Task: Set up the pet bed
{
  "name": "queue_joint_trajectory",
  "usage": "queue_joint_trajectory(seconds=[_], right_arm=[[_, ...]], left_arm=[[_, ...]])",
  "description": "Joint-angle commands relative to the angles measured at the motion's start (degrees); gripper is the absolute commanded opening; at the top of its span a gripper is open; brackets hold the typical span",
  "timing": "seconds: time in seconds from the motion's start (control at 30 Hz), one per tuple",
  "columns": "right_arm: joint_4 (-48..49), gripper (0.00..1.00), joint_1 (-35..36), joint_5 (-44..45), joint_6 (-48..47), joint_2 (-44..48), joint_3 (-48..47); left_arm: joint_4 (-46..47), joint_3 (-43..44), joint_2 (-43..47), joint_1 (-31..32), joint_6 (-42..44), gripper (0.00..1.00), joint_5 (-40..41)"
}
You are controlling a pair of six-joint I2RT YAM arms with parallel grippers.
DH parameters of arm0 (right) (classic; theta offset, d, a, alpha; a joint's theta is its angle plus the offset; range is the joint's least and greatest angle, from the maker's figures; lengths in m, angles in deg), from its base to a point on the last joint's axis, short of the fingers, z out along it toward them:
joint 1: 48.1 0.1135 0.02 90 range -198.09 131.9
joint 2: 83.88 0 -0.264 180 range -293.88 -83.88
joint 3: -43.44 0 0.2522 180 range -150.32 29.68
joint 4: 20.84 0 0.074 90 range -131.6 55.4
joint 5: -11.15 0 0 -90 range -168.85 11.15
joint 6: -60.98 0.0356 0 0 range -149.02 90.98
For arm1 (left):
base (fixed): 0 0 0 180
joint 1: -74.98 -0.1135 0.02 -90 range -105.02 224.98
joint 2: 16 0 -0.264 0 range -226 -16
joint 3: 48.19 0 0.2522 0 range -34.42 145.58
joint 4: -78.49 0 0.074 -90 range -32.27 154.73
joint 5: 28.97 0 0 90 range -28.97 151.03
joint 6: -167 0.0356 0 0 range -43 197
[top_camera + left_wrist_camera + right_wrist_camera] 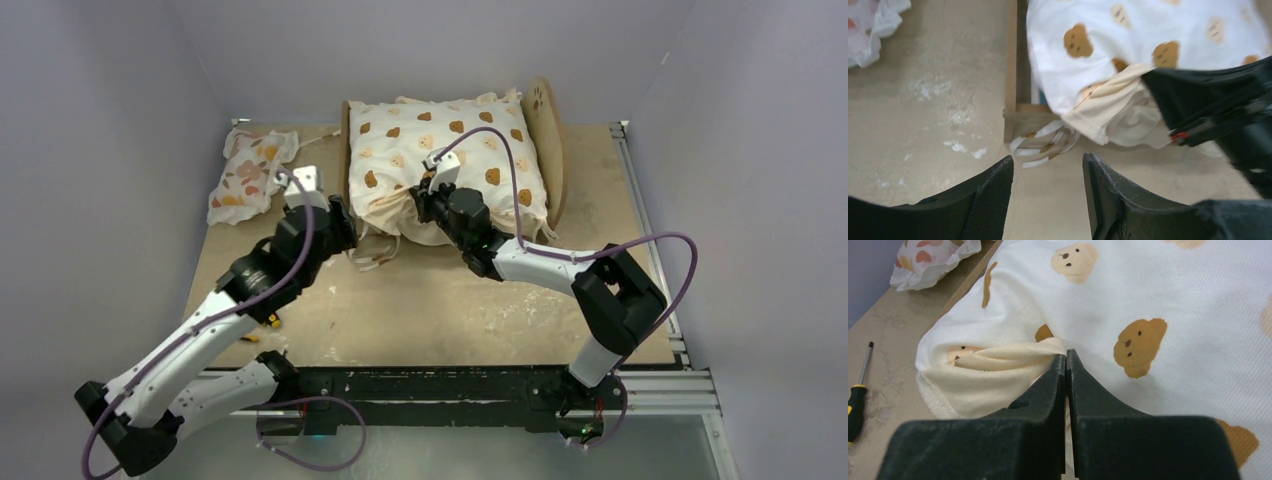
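The right gripper [1066, 354], clenched, is touching the cushion [1158, 285] at its hem (pinching it or not, I cannot tell). The left gripper [1048, 160], released, is hovering just short of the pet bed [1011, 75], nearer its left corner; the bed is lying crosswise.

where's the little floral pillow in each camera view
Top external: the floral pillow lies upper left, left of the pet bed.
Left wrist: top-left corner, cut off by the frame edge.
Right wrist: top-left corner, also cut off.
Shared landmark: the bear-print cushion, to the pillow's right in all three views.
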Motion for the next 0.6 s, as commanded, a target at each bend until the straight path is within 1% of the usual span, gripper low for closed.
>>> queue_joint_trajectory(seconds=[0.0,0.2,0.4,0.57], right_arm=[[0.99,0.00,-0.26,0.44,0.32,0.16,-0.13],[1.06,0.00,-0.48,0.40,0.46,0.55,0.17],[1.58,0.00,-0.74,0.03,0.76,0.58,0.49],[1.79,0.00,-0.86,-0.40,1.01,0.36,0.57]], left_arm=[[4.44,-7.69,-4.04,0.02,-3.50,0.52,2.80],[15.00,-17.18,-10.62,0.04,-4.84,0.52,7.52],[28.02,-25.54,-17.23,-0.24,-9.42,0.52,11.22],[39.71,-30.61,-22.11,-0.28,-13.07,0.52,15.11]])
